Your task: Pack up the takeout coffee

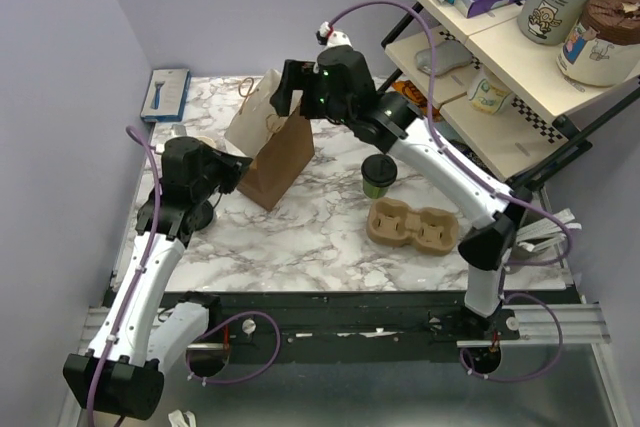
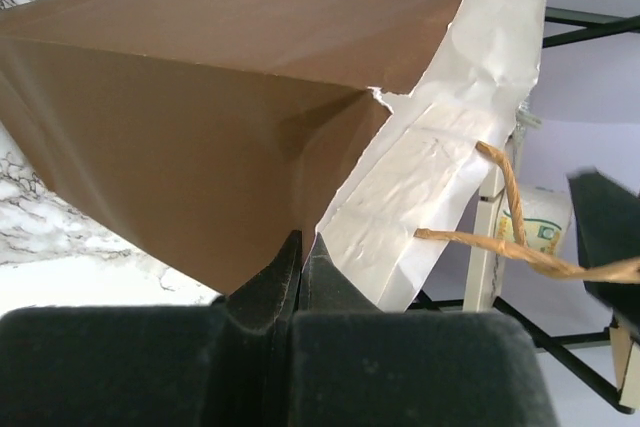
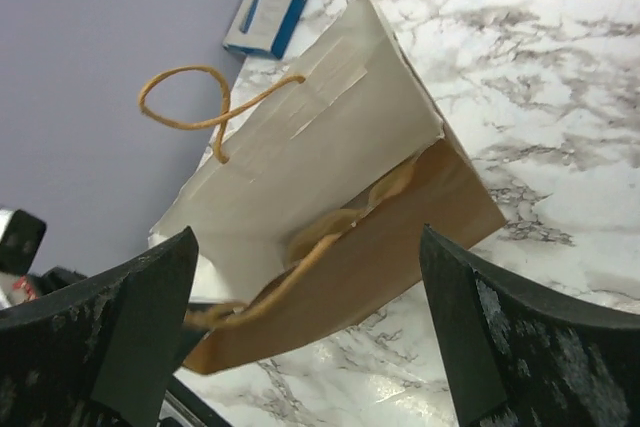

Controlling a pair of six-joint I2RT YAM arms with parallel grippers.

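The takeout coffee (image 1: 378, 175), a dark-green cup with a black lid, stands on the marble right of the brown paper bag (image 1: 278, 152). The bag leans, its white-lined mouth facing up and to the left. My left gripper (image 1: 237, 171) is shut on the bag's near edge; in the left wrist view the fingertips (image 2: 300, 244) pinch the paper where the brown outside (image 2: 190, 127) meets the white lining (image 2: 440, 157). My right gripper (image 1: 287, 95) hangs open above the bag's mouth. In the right wrist view the bag (image 3: 340, 187) lies below and between the spread fingers (image 3: 150, 307), untouched.
A brown pulp cup tray (image 1: 412, 227) lies in front of the coffee. A blue box (image 1: 167, 94) rests at the back left by the wall, also visible as the blue box (image 3: 275, 2). A shelf rack (image 1: 520, 57) with packets and tubs stands at the right. Twine handles (image 2: 510, 197) stick out of the bag.
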